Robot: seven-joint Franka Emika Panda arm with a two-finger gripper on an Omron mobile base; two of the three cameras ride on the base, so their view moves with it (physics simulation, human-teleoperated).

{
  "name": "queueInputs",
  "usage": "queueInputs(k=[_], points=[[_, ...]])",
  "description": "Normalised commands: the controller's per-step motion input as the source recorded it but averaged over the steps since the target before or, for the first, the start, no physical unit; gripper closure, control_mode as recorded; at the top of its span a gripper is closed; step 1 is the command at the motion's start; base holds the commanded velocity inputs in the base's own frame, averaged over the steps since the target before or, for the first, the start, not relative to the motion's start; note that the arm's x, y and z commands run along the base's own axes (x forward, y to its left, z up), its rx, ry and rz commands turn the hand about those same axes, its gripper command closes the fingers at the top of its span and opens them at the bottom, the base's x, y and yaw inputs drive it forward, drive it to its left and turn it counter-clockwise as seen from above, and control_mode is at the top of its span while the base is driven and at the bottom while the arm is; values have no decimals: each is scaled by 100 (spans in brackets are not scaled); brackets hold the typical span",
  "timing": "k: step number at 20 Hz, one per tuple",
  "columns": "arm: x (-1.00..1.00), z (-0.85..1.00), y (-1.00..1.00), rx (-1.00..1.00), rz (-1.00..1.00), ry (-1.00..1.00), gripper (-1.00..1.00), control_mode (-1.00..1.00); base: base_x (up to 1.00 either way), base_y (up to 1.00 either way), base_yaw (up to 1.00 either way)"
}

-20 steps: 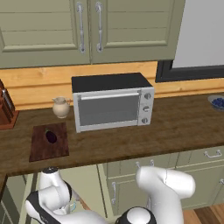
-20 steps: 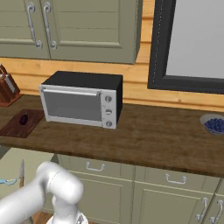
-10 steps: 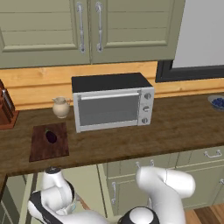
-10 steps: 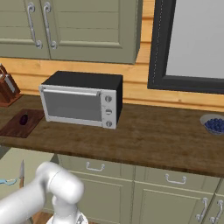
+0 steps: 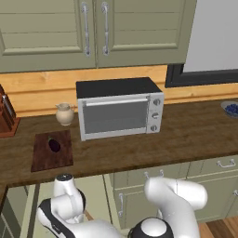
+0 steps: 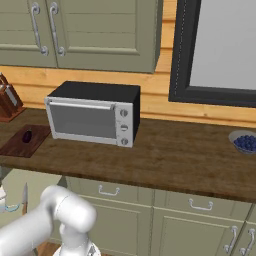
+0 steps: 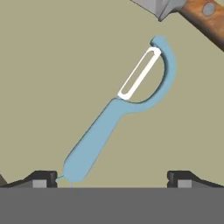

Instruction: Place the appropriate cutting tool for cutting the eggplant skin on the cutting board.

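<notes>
The light blue peeler [image 7: 109,122] lies on a flat beige surface straight below the hand, its pale head pointing away. My gripper [image 7: 113,180] hangs open above it. The handle's end sits between the fingertips, close to the left one [image 7: 43,179], and nothing is held. Up on the counter, the dark reddish-brown cutting board [image 5: 46,158] [image 6: 15,145] carries the small dark eggplant [image 5: 54,145] [image 6: 27,136]. The arm [image 5: 62,204] bends down low, below the counter's front edge at the left.
A wooden-handled knife [image 7: 192,11] lies just past the peeler's head. On the counter stand a toaster oven [image 5: 118,109], a small jug [image 5: 64,114], a knife block [image 5: 5,116] and, far right, a bowl of blueberries [image 6: 245,141].
</notes>
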Motion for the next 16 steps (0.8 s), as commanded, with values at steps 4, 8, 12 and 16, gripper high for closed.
queueInputs(k=[4,8,12,16], points=[[9,-8,0,0,0,0,-100,-100,0,0,0],[26,-3,0,0,0,0,-100,-100,0,0,0],[34,0,0,0,0,0,-100,-100,0,0,0],[22,-13,7,0,0,0,-100,-100,0,0,0]])
